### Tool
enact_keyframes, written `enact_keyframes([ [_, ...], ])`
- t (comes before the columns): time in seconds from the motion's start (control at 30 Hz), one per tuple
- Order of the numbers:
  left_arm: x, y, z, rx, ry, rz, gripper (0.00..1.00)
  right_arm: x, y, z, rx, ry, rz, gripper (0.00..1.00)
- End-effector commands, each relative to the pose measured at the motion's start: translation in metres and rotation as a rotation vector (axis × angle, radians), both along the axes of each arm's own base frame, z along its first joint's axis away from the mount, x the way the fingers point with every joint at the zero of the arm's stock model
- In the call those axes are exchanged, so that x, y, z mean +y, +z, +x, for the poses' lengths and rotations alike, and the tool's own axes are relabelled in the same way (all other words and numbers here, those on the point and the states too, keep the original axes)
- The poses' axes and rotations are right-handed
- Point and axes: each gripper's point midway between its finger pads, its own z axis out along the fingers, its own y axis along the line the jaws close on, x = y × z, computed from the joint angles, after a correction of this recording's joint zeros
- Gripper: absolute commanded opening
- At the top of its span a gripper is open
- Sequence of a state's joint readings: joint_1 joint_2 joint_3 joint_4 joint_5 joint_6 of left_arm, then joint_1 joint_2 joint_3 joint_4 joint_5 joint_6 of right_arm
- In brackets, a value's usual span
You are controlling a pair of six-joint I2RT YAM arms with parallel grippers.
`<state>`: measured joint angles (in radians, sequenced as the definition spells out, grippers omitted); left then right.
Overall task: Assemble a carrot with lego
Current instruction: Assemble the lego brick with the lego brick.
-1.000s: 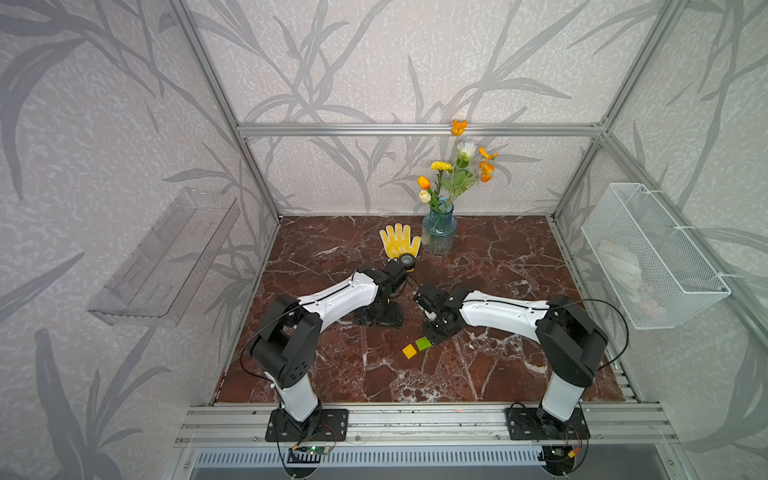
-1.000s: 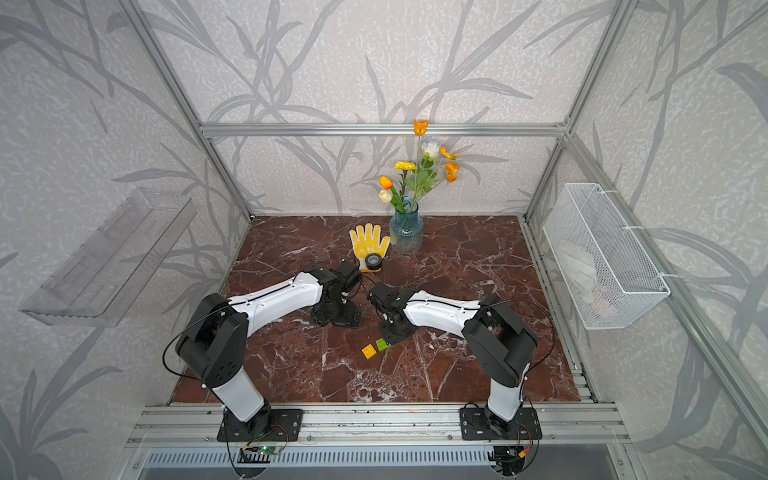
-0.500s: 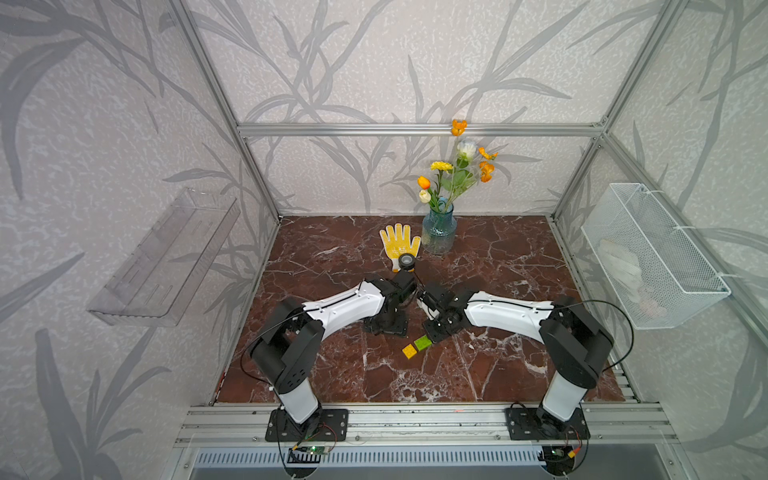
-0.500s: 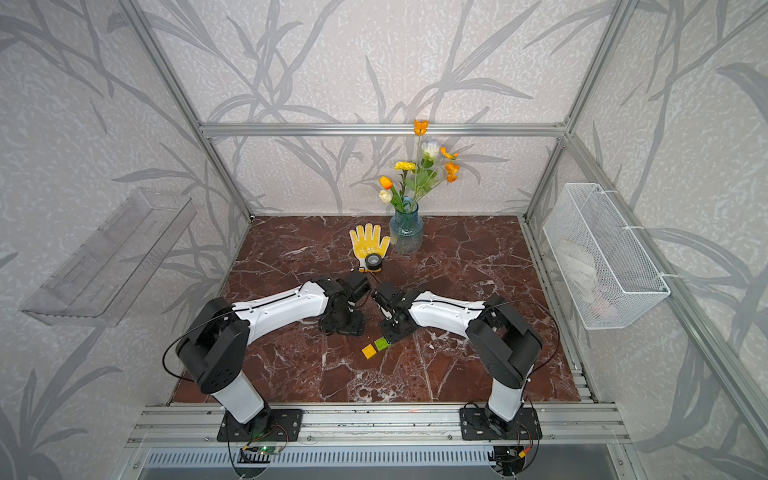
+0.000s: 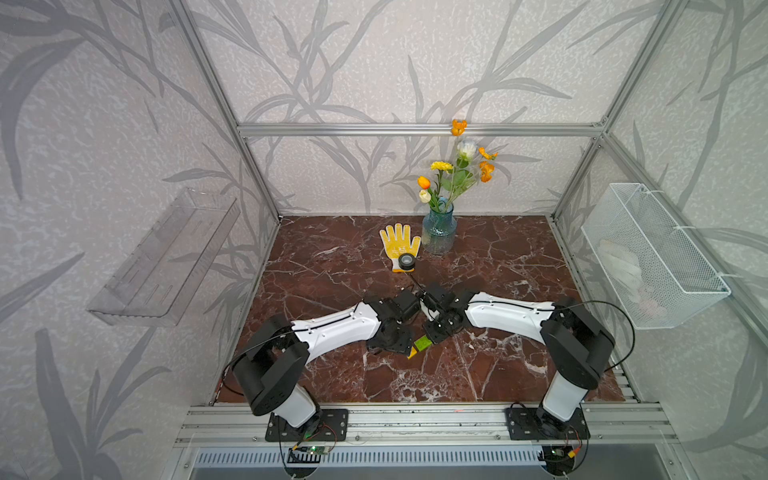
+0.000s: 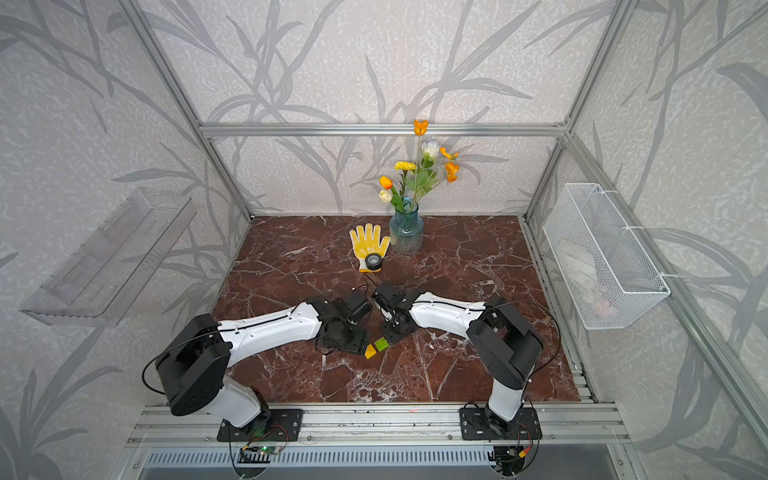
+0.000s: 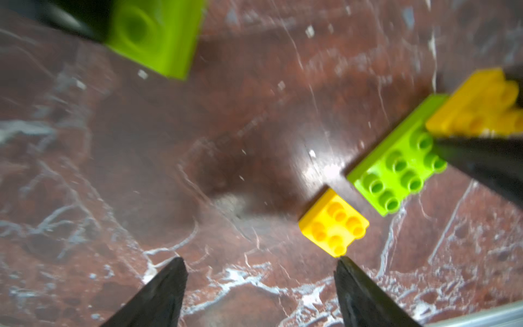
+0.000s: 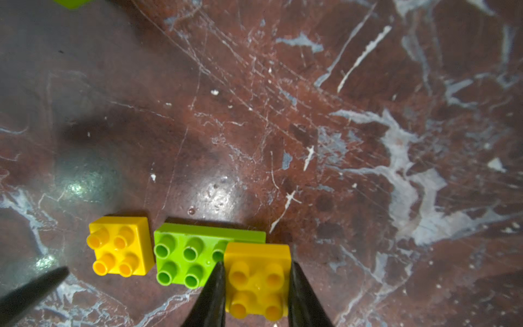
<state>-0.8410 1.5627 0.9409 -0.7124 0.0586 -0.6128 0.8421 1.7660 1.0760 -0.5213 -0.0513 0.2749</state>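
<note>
The left gripper (image 7: 259, 258), jaws spread, has swung down from the glove (image 5: 400, 243) to the loose yellow brick (image 7: 334, 223), likely its next pick. The right gripper (image 8: 257, 264) pinches another yellow brick (image 8: 257, 283) on the long green brick (image 8: 184, 254), the carrot (image 6: 381, 344) barely begun mid-table.

Tape roll (image 5: 406, 261) on glove (image 5: 398, 241) beside vase (image 5: 439, 233); lego (image 5: 422, 343) lies nearer.

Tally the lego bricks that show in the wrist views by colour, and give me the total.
Yellow-orange: 2, a loose square and a gripped square in the right gripper.
Lime-green: 2, a long brick partly beneath the gripped square, and a separate brick lying apart.
Black: 0 that can be made out.
Total: 4.
</note>
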Motion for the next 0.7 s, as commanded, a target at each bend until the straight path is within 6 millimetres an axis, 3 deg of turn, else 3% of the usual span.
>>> enact_keyframes([
  [0.0, -0.006, 0.005, 0.003, -0.023, 0.029, -0.044, 0.84, -0.025, -0.022, -0.016, 0.067, 0.003, -0.111, 0.24],
  [0.33, -0.013, 0.013, 0.012, -0.049, 0.081, -0.052, 0.84, -0.033, -0.025, -0.015, 0.049, 0.042, -0.147, 0.32],
  [0.67, -0.010, 0.042, 0.028, -0.104, 0.069, -0.034, 0.86, -0.025, -0.010, -0.011, 0.030, 0.035, -0.085, 0.50],
])
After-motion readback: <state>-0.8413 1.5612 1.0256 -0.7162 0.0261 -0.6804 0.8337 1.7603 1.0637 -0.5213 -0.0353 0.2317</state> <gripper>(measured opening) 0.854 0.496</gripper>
